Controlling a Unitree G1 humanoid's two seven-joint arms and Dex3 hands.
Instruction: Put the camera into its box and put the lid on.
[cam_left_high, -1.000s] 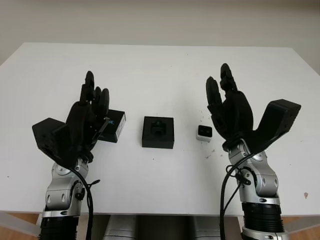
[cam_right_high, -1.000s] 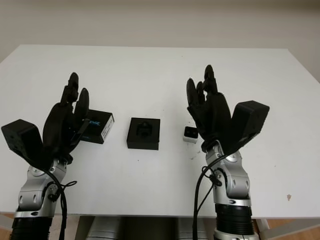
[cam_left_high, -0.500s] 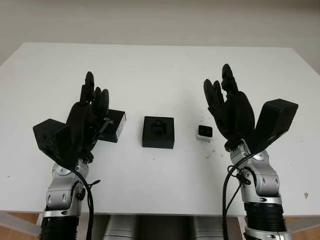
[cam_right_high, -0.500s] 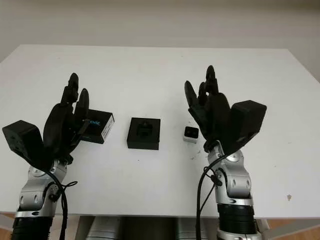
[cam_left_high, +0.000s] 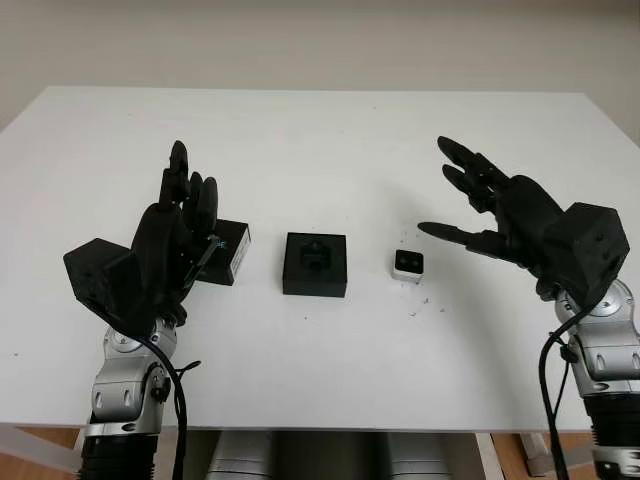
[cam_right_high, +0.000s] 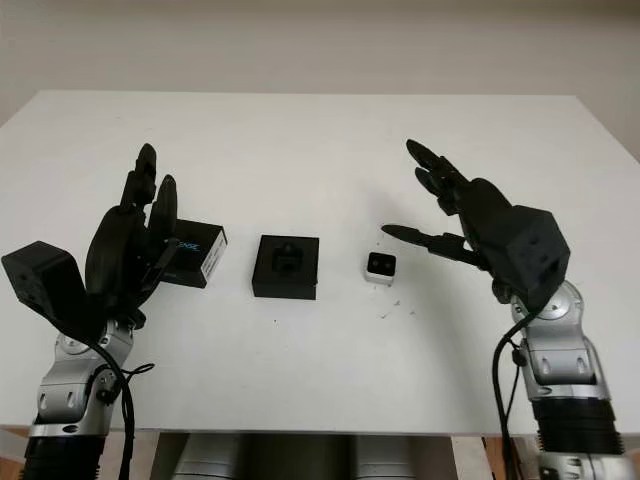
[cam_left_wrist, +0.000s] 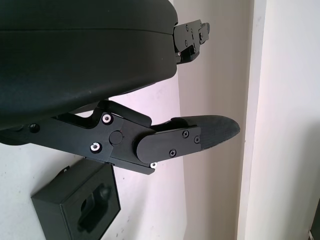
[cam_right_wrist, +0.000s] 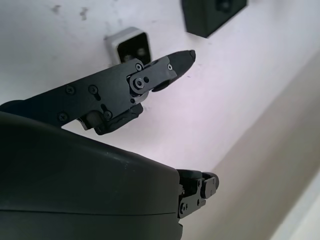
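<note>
**Right hand open above the camera, nothing held**

While the right hand (cam_left_high: 500, 215) hangs open, holding nothing, just right of the small white camera (cam_left_high: 408, 264), the left hand (cam_left_high: 170, 240) is raised, open and empty, over the lid (cam_left_high: 228, 252). Between lid and camera sits the open black box (cam_left_high: 315, 264). Bare white table (cam_left_high: 320, 140) stretches beyond them toward its far edge.

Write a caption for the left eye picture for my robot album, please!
Right hand, open, reaches toward the small camera beside its open black box; left hand open above the lid.
</note>
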